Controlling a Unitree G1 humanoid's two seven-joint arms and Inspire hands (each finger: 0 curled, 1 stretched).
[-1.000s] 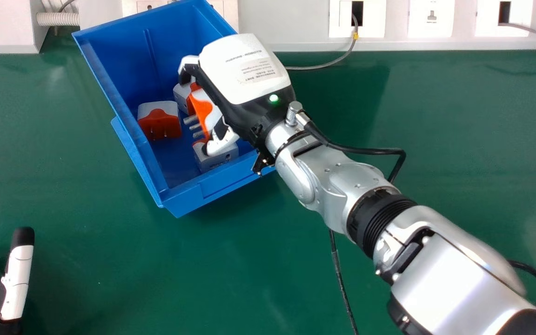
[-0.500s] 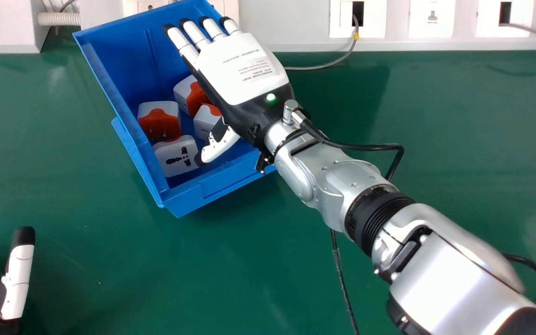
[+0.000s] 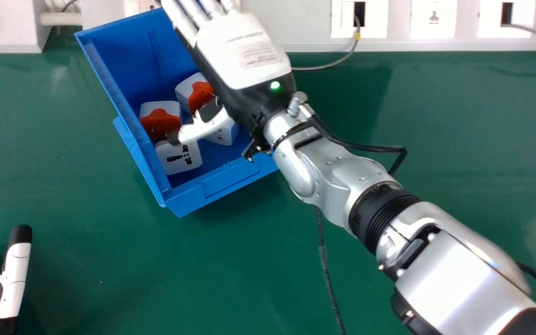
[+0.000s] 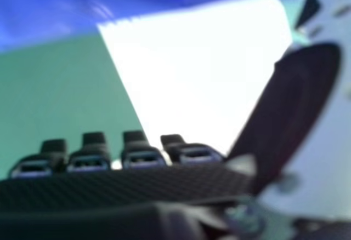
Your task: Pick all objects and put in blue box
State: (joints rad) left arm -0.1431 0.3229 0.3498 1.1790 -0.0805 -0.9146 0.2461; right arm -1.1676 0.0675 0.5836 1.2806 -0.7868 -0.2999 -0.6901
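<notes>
Take 12 o'clock in the head view as directly away from the robot. The right hand [image 3: 239,53] is over the box [image 3: 221,174], fingers straight and pointing to 11 o'clock, thumb extended to 8 o'clock, nothing held. Four adapters [image 3: 160,122] lie inside the box, at 6 to 8 o'clock from the palm. The box's long axis runs 11 to 5 o'clock, roughly parallel to the hand. The left hand [image 3: 13,281] is at 8 o'clock, near the view's edge. Placement appears complete; next, raise the right hand until its thumb clears the adapters and rim, then retract toward 4 o'clock.
</notes>
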